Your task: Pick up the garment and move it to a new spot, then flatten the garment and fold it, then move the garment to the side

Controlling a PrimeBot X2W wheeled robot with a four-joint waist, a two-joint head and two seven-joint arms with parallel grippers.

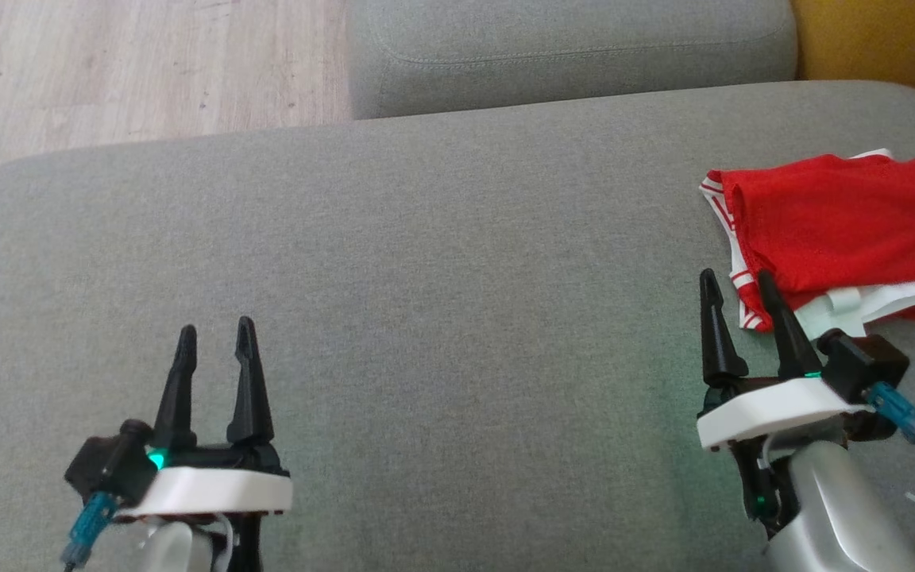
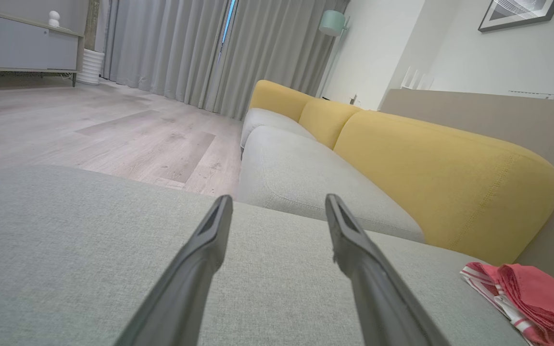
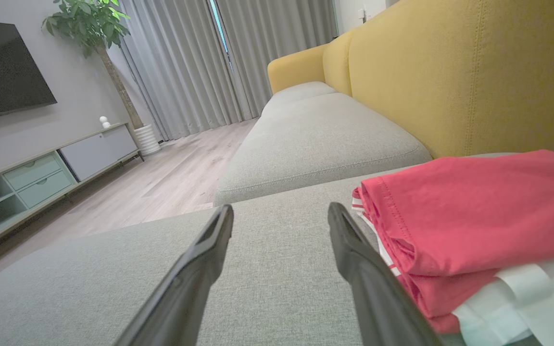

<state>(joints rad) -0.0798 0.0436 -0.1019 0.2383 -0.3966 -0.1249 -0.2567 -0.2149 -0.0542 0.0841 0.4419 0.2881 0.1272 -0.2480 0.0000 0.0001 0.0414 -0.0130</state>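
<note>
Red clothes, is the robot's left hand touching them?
Apart. The head view shows the left hand low on the left and the red clothes far right, bare grey cushion between them.

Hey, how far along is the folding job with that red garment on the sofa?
Looks close to finished. Done: the red garment lies in a folded stack at the right side of the grey cushion. In hand: nothing; the left claw and right claw are both open and empty. Left: seemingly nothing, though a white piece sticks out.
</note>
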